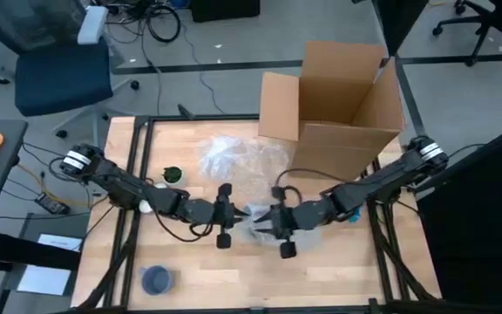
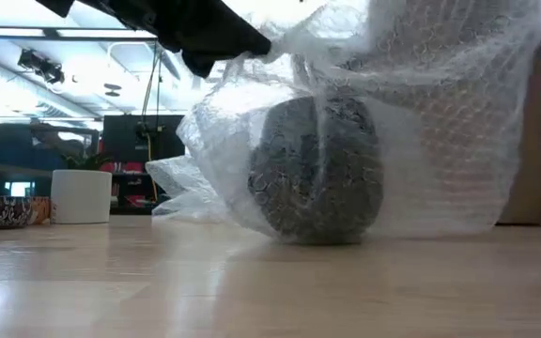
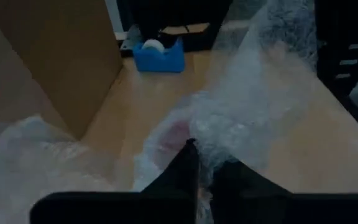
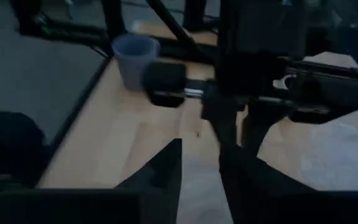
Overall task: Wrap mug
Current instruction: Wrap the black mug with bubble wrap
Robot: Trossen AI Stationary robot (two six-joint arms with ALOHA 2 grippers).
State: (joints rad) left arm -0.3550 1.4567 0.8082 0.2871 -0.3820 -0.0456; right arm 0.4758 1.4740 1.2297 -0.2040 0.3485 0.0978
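Sitting near the middle of the light wooden table is the dark rounded mug, draped in a clear sheet of bubble wrap. Both arms meet right over it. The left gripper is just to its left, fingers pinched together on the wrap's edge. The right gripper is right at the bundle; its fingers are apart. An open brown cardboard box stands behind.
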